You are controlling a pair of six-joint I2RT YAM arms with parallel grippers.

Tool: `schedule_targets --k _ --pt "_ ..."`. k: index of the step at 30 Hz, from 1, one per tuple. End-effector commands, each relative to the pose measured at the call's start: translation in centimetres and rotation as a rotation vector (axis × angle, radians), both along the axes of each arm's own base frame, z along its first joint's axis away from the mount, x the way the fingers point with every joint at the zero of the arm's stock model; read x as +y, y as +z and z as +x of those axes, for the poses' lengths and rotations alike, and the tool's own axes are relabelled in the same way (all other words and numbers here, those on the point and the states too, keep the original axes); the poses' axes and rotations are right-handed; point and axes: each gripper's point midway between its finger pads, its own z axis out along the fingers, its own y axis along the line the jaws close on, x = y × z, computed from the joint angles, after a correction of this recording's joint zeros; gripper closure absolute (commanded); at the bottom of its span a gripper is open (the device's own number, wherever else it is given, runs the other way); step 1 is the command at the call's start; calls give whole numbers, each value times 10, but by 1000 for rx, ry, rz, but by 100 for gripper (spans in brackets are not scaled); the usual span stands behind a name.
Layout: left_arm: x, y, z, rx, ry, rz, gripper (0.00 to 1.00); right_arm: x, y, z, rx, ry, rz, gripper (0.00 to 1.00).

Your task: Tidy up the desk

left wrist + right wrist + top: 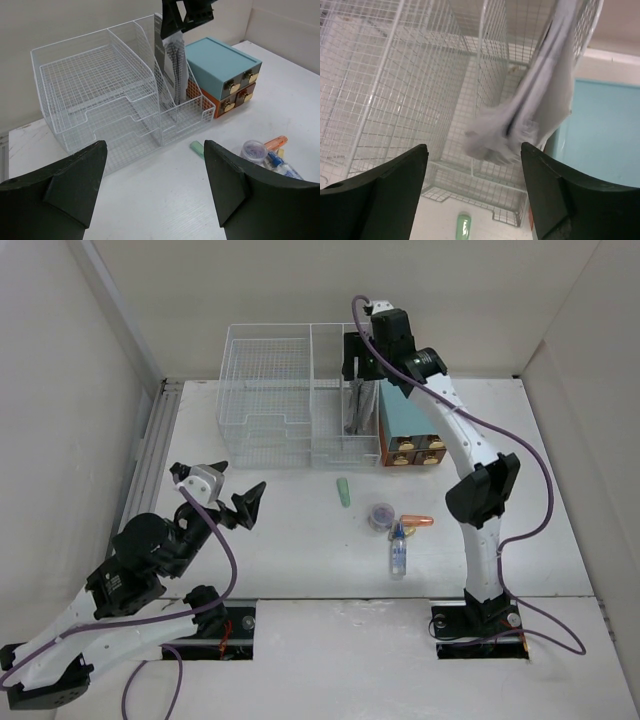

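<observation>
Two grippers, both spread wide, neither holding anything. The right gripper [472, 147] hung over the rack's [265, 390] right slot at the desk's [300, 560] far edge, with papers [530, 115] blurred and loose below it. Risk: unheld, they could snag the wire or slump out. The left gripper [155, 150] hovered near the left edge.

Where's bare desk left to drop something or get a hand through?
Free: the front-centre strip of the desk, from its near edge up to the blue bottle; also the right side past the right arm. Crowded: mid-desk, where green stick, jar, orange pen and bottle bunch up; wire rack and teal box fill the back.
</observation>
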Motion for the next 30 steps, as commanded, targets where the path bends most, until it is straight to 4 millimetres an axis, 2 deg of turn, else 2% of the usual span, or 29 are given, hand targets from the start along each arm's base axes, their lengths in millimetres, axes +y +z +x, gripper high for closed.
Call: schedule_targets --k 1,3,4,7,8,9,10,11,12,13,14,15,16,17,18,19,20,21,22,24,25,26,28,29,30 --pt "1 6 2 -22 10 -20 25 8 52 7 -162 49 26 19" --pt "3 7 0 -26 10 -27 25 11 64 6 -203 57 24 18" --pt "3 7 0 -26 10 -28 25 8 61 6 -205 55 1 18" --pt "4 9 -1 -27 9 -43 25 7 93 -7 -321 75 -59 18" --pt "1 9 -3 -24 -14 -50 25 -1 99 -21 -349 68 -99 24" --pt "-4 8 -4 -23 -31 -63 25 -4 118 -25 -436 20 -128 31" --pt "-11 4 -4 -12 -51 -79 27 -10 126 -33 -481 15 -173 43" --pt "-17 6 -3 -11 -66 -113 30 -17 95 -38 -471 51 -312 64" --pt "-24 4 -3 2 -82 -138 35 -45 127 -58 -543 -36 -311 100" --pt "-33 -6 -1 24 -98 -146 50 -55 139 -66 -598 -81 -280 100" --pt "-45 -7 1 56 -120 -207 60 -67 137 -74 -602 -94 -280 100" --pt "-56 -12 0 75 -156 -224 71 -82 129 -91 -584 -88 -244 100" --pt "-65 -17 0 100 -175 -248 83 -93 117 -95 -552 -19 -215 100" --pt "-83 -27 -1 139 -225 -297 94 -104 106 -111 -512 13 -166 100" --pt "-89 -34 1 159 -227 -312 94 -106 83 -111 -442 59 -148 100" --pt "-96 -39 1 189 -250 -327 94 -102 79 -130 -416 157 -90 100" --pt "-102 -47 3 223 -249 -344 94 -117 58 -138 -332 162 -88 87" --pt "-109 -51 8 241 -239 -371 86 -119 48 -146 -300 179 -65 66" --pt "-114 -55 9 280 -242 -420 80 -120 29 -162 -255 213 -32 41" --pt "-122 -71 14 312 -233 -451 60 -132 10 -170 -217 193 18 21" --pt "-130 -74 18 322 -235 -468 47 -133 -14 -176 -154 186 55 19" --pt "-133 -76 22 332 -226 -481 32 -130 -25 -181 -116 200 89 22" --pt "-143 -89 28 359 -213 -491 24 -133 -41 -181 -65 184 173 26" --pt "-145 -92 30 369 -212 -496 22 -132 -62 -183 -9 183 207 28" --pt "-146 -93 32 375 -200 -508 22 -128 -66 -182 3 202 243 29"
